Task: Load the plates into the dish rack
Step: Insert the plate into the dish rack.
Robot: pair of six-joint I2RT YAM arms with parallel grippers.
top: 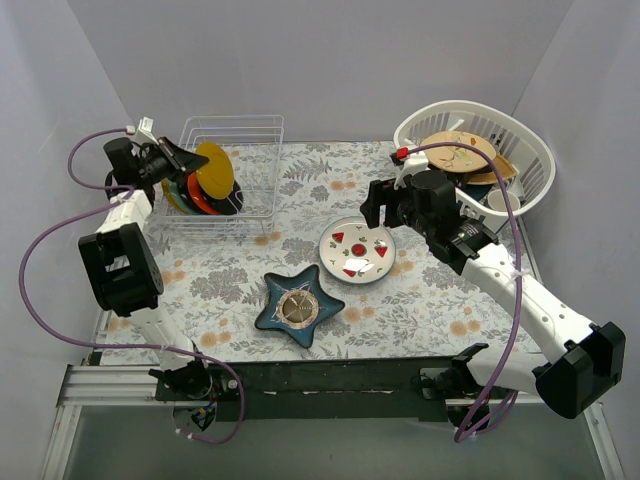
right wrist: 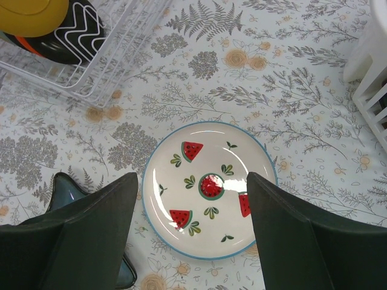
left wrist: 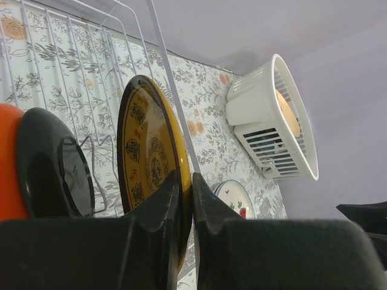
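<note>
The wire dish rack (top: 262, 128) stands at the back left. In it stand an orange-red plate (top: 199, 198), a black plate (top: 229, 201) and a yellow plate with brown pattern (top: 215, 170). My left gripper (top: 185, 160) is shut on the yellow plate's rim; in the left wrist view the rim (left wrist: 145, 151) sits pinched between the fingers of that gripper (left wrist: 184, 176), beside a rack wire (left wrist: 163, 57). A white plate with red watermelon wedges (top: 357, 249) lies flat on the table. My right gripper (right wrist: 192, 179) hangs open above that plate (right wrist: 208, 211), touching nothing.
A dark blue star-shaped dish (top: 298, 306) lies near the front middle. A white slotted basket (top: 535, 150) with a tan plate (top: 455, 150) and other dishes stands at the back right. The walls close in on three sides.
</note>
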